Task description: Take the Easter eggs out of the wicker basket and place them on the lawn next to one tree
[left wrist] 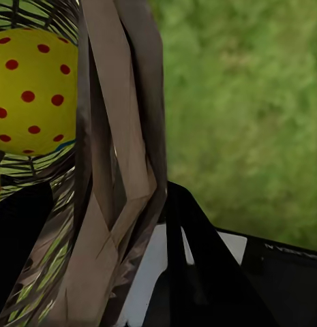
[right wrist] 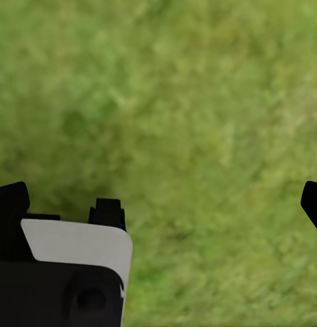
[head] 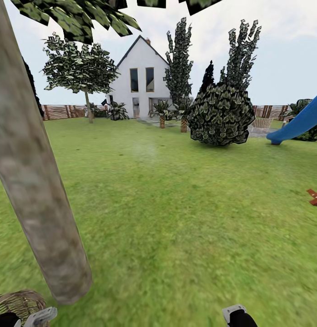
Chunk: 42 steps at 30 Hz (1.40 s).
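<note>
Lawn [head: 176,218], left gripper [left wrist: 165,225] clamping wicker basket [head: 19,303] beside tree [head: 35,181]

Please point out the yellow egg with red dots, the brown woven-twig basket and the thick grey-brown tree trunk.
Yellow red-dotted egg [left wrist: 32,88], left wrist view, shell middle.
Brown woven-twig basket [head: 22,303], head view, rim.
Thick grey-brown tree trunk [head: 33,181], head view, mid-trunk.

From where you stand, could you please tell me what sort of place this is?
It looks like a house's back garden: a wide lawn, a white house, a wooden fence, and a blue slide beside the bushes.
</note>
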Available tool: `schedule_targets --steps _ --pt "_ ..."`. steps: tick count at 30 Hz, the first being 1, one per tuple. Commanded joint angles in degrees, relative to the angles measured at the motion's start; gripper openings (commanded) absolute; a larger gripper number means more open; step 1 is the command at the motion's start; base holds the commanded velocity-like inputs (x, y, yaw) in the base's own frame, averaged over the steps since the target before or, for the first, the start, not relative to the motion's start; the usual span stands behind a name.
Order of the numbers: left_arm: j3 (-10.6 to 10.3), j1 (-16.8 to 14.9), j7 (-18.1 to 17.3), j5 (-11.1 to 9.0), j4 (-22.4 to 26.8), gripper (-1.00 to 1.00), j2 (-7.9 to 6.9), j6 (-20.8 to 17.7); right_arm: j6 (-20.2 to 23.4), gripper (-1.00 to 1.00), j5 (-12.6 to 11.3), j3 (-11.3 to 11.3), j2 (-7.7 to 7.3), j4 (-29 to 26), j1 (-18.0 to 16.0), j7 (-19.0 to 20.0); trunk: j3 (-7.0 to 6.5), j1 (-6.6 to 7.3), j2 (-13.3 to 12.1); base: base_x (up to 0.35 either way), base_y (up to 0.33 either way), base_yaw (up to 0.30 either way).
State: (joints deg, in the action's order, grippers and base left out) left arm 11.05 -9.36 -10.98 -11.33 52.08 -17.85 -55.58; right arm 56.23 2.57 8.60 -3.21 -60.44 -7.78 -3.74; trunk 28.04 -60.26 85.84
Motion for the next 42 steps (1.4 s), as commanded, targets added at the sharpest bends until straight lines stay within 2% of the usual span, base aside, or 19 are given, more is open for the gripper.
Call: schedule_targets --steps 1,32,37,42 --pt "0.1 0.0 -0.2 0.6 0.0 -1.00 0.00 -0.2 0.3 1.00 0.2 0.2 -0.07 0.0 0.0 0.0 0.25 -0.22 0.5 0.000 0.000 0.000" --pt "-0.1 0.0 -0.1 0.5 0.0 -1.00 0.07 -0.2 0.3 1.00 0.2 0.2 -0.04 0.0 0.0 0.0 5.81 -7.03 12.9 0.000 0.000 0.000" --pt "-0.1 0.0 -0.1 0.5 0.0 -1.00 0.09 -0.2 0.3 1.00 0.2 0.2 0.02 0.1 0.0 0.0 5.81 -7.03 12.9 0.000 0.000 0.000" --pt "-0.1 0.0 -0.2 0.5 0.0 -1.00 0.07 -0.2 0.3 1.00 0.3 0.2 -0.04 0.1 0.0 0.0 6.71 -8.13 14.9 0.000 0.000 0.000"
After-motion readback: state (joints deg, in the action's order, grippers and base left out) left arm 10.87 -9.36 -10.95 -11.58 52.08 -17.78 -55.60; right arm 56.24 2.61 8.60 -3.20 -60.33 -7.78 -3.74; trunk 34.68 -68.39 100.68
